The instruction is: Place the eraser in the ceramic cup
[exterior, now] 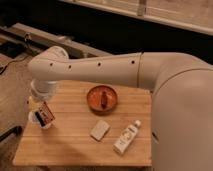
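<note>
Gripper at 9 o'clock on the table, clenched on the eraser, holds it tilted end-down just over the ceramic cup, likely lined up for dropping in; orange bowl at 12 o'clock, well apart.

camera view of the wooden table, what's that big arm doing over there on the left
The robot's one arm reaches across the wooden table. Its gripper is shut on the eraser, holding it tilted right over the ceramic cup near the table's left edge. The eraser is not released yet, and it hides most of the cup. An orange bowl, a tan block and a white bottle sit apart to the right.
</note>
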### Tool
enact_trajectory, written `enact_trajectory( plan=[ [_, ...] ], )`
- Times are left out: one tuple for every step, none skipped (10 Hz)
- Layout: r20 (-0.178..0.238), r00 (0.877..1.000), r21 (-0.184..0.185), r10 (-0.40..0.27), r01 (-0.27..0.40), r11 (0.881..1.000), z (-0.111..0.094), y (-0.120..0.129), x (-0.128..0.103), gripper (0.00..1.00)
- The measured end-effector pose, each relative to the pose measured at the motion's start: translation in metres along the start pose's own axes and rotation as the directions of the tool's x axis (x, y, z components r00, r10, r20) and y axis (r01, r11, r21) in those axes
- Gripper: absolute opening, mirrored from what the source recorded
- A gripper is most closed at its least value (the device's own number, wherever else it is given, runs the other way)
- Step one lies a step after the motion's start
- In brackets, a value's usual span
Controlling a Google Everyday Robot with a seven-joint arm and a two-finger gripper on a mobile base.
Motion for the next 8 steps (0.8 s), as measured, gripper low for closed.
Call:
enact_trajectory(
  plan=[
    [0.022, 0.999, -0.026, -0.025, 0.025, 0.999, 0.004, 0.003, -0.005, 0.00],
    [0.047, 0.998, -0.054, -0.046, 0.048, 0.997, 0.008, 0.004, -0.014, 0.00],
    [0.069, 0.995, -0.077, -0.067, 0.072, 0.994, 0.012, 0.006, -0.022, 0.00],
    [0.083, 0.993, -0.092, -0.083, 0.090, 0.992, 0.015, 0.009, -0.029, 0.00],
    [0.096, 0.991, -0.108, -0.098, 0.108, 0.988, 0.019, 0.012, -0.036, 0.00],
    [0.108, 0.988, -0.123, -0.107, 0.120, 0.985, 0.022, 0.014, -0.040, 0.00],
    [0.120, 0.986, -0.135, -0.116, 0.132, 0.982, 0.024, 0.016, -0.044, 0.00],
    [0.126, 0.985, -0.141, -0.121, 0.139, 0.980, 0.026, 0.018, -0.047, 0.00]
  ],
)
